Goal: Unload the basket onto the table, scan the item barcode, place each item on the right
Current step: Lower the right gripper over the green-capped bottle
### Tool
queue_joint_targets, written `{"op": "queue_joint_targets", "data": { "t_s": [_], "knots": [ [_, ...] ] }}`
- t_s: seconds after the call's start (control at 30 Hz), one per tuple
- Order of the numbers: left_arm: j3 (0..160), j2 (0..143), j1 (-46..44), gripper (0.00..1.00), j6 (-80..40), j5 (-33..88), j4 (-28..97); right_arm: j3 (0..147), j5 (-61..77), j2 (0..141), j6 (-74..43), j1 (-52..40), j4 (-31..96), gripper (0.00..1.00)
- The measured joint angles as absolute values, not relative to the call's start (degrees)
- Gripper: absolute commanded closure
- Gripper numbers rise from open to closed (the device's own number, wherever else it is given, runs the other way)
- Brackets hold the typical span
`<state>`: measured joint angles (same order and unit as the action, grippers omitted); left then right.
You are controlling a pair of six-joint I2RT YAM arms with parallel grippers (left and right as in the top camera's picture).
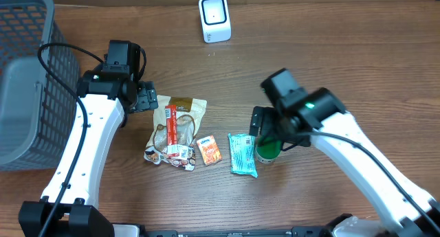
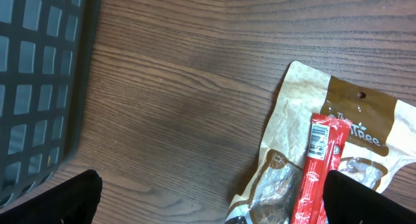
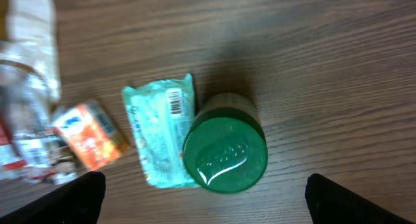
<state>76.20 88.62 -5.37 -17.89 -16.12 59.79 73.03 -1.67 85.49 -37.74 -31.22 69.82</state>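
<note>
A jar with a green lid (image 3: 225, 151) stands upright on the wooden table, straight below my right gripper (image 3: 205, 198). Its fingers are spread wide on either side of the jar and touch nothing. In the overhead view the jar (image 1: 267, 149) is partly hidden by the right gripper (image 1: 265, 130). A teal packet (image 3: 159, 130) with a printed barcode lies against the jar's left side. The white scanner (image 1: 214, 18) stands at the far edge, in the middle. My left gripper (image 2: 211, 201) hangs open over bare wood beside a brown pouch (image 2: 351, 120) with a red stick pack (image 2: 322, 165) on it.
An orange packet (image 1: 209, 150) lies between the brown pouch (image 1: 180, 117) and the teal packet (image 1: 242, 154). A grey mesh basket (image 1: 27, 79) fills the far left, close to the left arm. The basket's wall (image 2: 39, 74) runs along the left of the left wrist view.
</note>
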Motion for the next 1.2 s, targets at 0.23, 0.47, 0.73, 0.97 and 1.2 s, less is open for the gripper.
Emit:
{"op": "queue_joint_targets", "data": {
  "t_s": [0.23,0.47,0.73,0.97,1.2],
  "knots": [
    [76.2,88.62,-5.37,0.0,-17.89,-16.1,59.81,73.01,-2.76,93.3,-38.89,-34.54,71.44,0.0],
    [76.2,88.62,-5.37,0.0,-17.89,-16.12,59.79,73.01,-3.9,97.27,-40.99,-34.65,72.62,0.0],
    [76.2,88.62,-5.37,0.0,-17.89,-16.12,59.79,71.83,-4.1,99.0,-41.58,-34.65,71.31,0.0],
    [76.2,88.62,-5.37,0.0,-17.89,-16.12,59.81,69.3,-4.75,99.0,-41.67,-34.54,69.17,0.01],
    [76.2,88.62,-5.37,0.0,-17.89,-16.12,59.79,67.22,-4.89,99.0,-41.8,-34.52,66.15,0.15]
  ]
}}
